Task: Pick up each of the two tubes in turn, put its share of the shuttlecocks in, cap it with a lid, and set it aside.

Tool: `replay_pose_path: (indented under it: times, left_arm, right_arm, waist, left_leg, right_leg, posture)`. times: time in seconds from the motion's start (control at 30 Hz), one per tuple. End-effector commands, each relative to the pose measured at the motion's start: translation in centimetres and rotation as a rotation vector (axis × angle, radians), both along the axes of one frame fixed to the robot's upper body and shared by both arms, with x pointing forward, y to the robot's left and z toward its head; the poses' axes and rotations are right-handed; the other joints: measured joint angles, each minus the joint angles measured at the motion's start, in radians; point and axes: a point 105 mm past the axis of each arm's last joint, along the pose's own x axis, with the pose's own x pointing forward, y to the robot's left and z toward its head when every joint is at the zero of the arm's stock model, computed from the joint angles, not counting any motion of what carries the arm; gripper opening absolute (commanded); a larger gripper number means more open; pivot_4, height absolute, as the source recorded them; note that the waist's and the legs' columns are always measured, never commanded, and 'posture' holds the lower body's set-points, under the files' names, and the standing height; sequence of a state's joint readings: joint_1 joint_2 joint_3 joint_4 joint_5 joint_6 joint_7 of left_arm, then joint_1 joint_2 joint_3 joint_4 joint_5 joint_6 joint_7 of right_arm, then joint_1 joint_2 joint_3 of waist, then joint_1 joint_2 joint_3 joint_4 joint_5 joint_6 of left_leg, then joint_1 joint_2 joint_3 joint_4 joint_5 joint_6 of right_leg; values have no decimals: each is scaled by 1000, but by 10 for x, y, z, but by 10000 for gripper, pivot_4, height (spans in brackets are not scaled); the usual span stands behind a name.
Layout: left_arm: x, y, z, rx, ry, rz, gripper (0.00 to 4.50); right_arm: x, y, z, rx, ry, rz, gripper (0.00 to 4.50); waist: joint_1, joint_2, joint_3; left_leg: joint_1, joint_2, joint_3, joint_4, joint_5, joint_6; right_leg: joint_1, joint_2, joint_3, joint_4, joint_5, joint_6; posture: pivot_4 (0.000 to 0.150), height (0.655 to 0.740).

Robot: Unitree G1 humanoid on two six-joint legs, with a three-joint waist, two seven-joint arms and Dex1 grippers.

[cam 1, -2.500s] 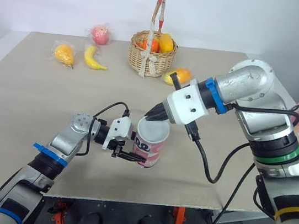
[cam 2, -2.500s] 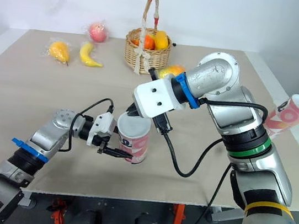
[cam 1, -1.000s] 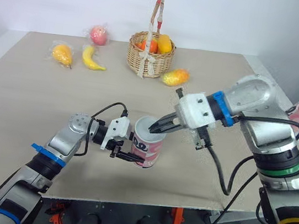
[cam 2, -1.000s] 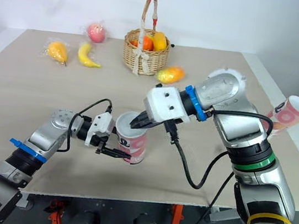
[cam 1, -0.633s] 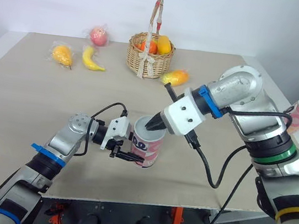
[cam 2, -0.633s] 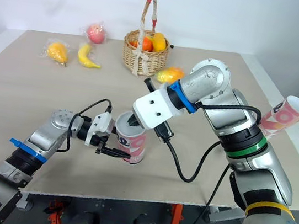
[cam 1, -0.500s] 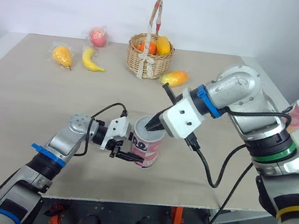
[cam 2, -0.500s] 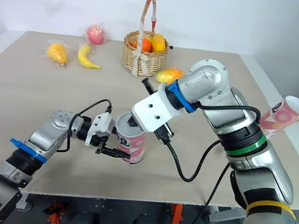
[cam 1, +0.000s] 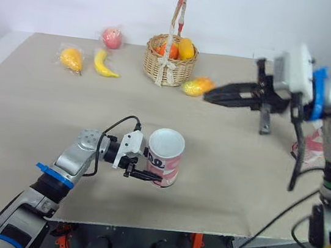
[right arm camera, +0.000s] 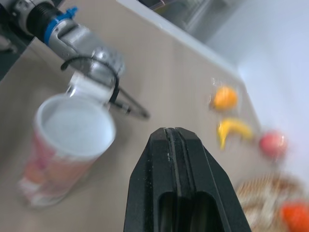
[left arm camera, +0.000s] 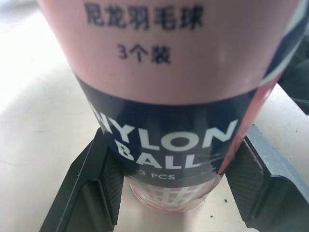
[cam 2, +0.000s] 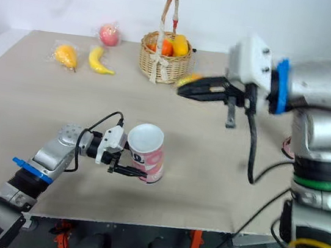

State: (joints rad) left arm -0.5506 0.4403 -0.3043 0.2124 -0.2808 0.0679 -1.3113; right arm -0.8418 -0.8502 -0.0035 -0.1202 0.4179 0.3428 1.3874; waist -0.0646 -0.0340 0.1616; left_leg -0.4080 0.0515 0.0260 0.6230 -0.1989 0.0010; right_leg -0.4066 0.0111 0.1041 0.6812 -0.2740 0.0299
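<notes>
On the pink and dark blue cardboard tube (left arm camera: 164, 96), four lines of print can be read. "尼龙羽毛球" and "3个装" are printed in dark characters on the pink band. "NYLON BALL" in large white letters and "3 PCS" in small ones are set on the dark blue band.

I see the left claw (cam 1: 148, 171) clamped on the pink tube (cam 1: 165, 158), which stands on the worktop (cam 1: 44, 107) with its white mouth up. Right claw (cam 1: 208, 97) hangs well apart from it, fingers pressed together, tips in line with the mango (cam 1: 194, 86) by the basket (cam 1: 169, 60).
</notes>
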Motion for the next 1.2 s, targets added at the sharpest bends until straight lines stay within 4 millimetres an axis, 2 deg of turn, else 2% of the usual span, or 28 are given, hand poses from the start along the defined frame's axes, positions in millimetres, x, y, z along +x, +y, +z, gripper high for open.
replay_pose_path:
  times: [0.03,0.07,0.1,0.13,0.2,0.3,0.4,0.43,0.5,0.57,0.77,0.83,1.07,1.2]
  left_arm:
    - [9,11,-7,33,16,72,26666]
    - [9,10,-6,32,13,66,26666]
    - [9,10,-6,32,9,61,26666]
    - [9,9,-5,37,4,56,26666]
    - [10,9,-6,46,-6,49,26666]
    - [10,7,-6,55,-19,39,26666]
    - [10,4,-3,34,-11,30,26666]
    - [9,2,-1,23,-6,26,29946]
    - [8,-1,4,-9,9,18,35615]
    - [5,-2,11,-39,10,0,44454]
    - [1,6,24,-72,-25,-3,44454]
    - [1,18,22,-46,-39,16,44454]
    - [-25,77,28,42,56,53,44454]
    - [-31,96,34,51,71,120,44454]
  right_arm:
    - [-1,-14,-11,21,3,-122,810]
    - [3,-22,-27,12,29,-187,810]
    - [6,-29,-40,18,64,-248,3423]
    - [8,-34,-58,20,116,-297,6942]
    - [9,-40,-81,27,186,-361,14412]
    - [4,-42,-98,45,240,-388,29112]
    - [0,-46,-102,80,277,-418,43124]
    - [0,-49,-104,84,295,-436,44722]
    - [-4,-51,-108,73,324,-435,45000]
    - [-10,-51,-113,50,342,-414,45000]
    - [-12,-49,-117,36,367,-396,45000]
    - [-12,-47,-119,36,377,-379,45000]
    - [-8,-26,-129,61,411,-326,45000]
    - [-6,-10,-132,97,426,-289,45000]
  waist:
    - [0,2,1]
    - [0,2,1]
    - [2,2,1]
    - [3,1,2]
    - [3,1,2]
    - [1,1,2]
    - [0,1,3]
    - [0,1,3]
    - [2,1,3]
    - [2,-1,4]
    - [4,-2,5]
    - [4,-2,5]
    - [7,-3,7]
    - [11,-2,10]
  left_leg:
    - [0,0,1,0,0,0]
    - [0,-1,1,0,0,0]
    - [0,-1,1,-1,0,0]
    - [0,-1,0,0,0,0]
    - [0,-1,0,0,0,0]
    - [0,-2,2,1,0,0]
    - [0,-2,2,2,0,0]
    - [0,-2,2,3,0,0]
    - [0,-3,1,3,0,0]
    - [-1,-3,1,3,0,0]
    - [-6,-3,0,3,-3,-3]
    - [-6,-3,0,3,-4,-5]
    - [-7,-3,-3,3,-7,-7]
    - [-8,-3,-3,4,-7,-7]
  right_leg:
    - [-1,0,1,0,0,1]
    - [-1,1,2,0,0,1]
    - [-1,1,3,0,0,2]
    - [-1,1,3,0,0,2]
    - [0,2,3,0,1,3]
    - [-1,1,6,0,2,5]
    - [-1,1,6,0,3,6]
    - [0,1,6,0,3,6]
    - [0,1,6,0,3,6]
    - [0,1,6,0,3,7]
    - [-3,1,6,-1,-2,8]
    - [-3,1,6,-1,-3,8]
    - [-3,1,3,-1,-7,5]
    - [-3,-1,3,-1,-8,7]
  posture:
    - [1500,7400]
    - [1500,7400]
    - [1500,7400]
    - [1500,7400]
    - [1500,7400]
    - [1500,7400]
    - [1500,7400]
    - [1500,7400]
    - [1500,7400]
    - [1500,7400]
    - [1500,7400]
    - [1500,7400]
    - [1500,7400]
    - [1500,7400]
